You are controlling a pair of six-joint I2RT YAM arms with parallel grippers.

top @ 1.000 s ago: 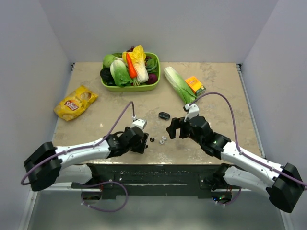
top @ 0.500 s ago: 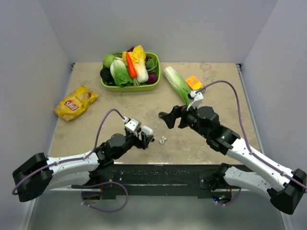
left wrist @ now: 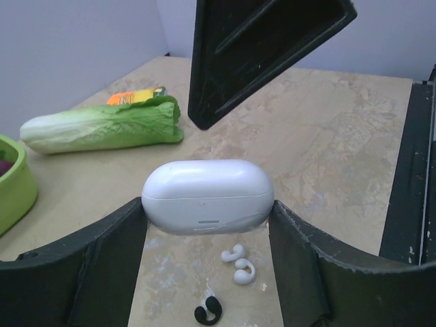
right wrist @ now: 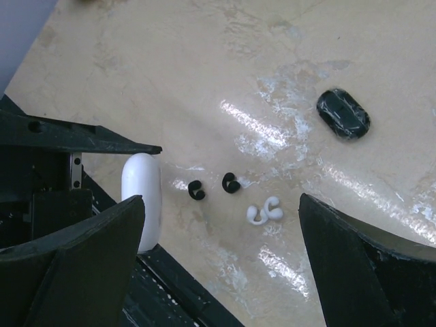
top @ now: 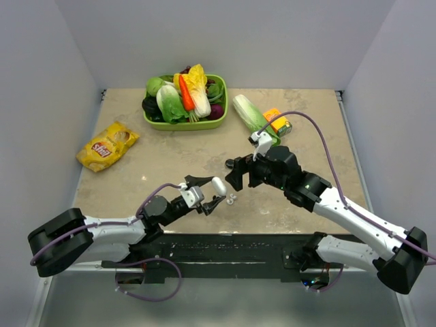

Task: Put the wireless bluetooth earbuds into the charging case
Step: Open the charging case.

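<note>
My left gripper (left wrist: 207, 212) is shut on the closed white charging case (left wrist: 207, 196), gripping it by its two ends and holding it off the table (top: 136, 170). Below the case lie two white earbuds (left wrist: 237, 262) and one black earbud (left wrist: 208, 311). In the right wrist view, the white pair (right wrist: 264, 212) and two black earbuds (right wrist: 196, 190) lie loose between the wide-open fingers of my right gripper (right wrist: 221, 204), which hovers above them and holds nothing. The white case (right wrist: 141, 197) is at their left. In the top view the case (top: 219, 185) sits beside the white earbuds (top: 231, 199).
A closed black case (right wrist: 343, 114) lies beyond the earbuds. A green basket (top: 151, 122) of vegetables stands at the back, with a napa cabbage (top: 251, 117) and an orange box (top: 277, 121) to its right. A yellow chip bag (top: 107, 145) lies at left. The black base rail (top: 225, 244) runs along the near edge.
My left gripper has lifted the white case off the table and carried it right, towards the earbuds. My right gripper has swung left and now hovers over the earbuds, still open.
</note>
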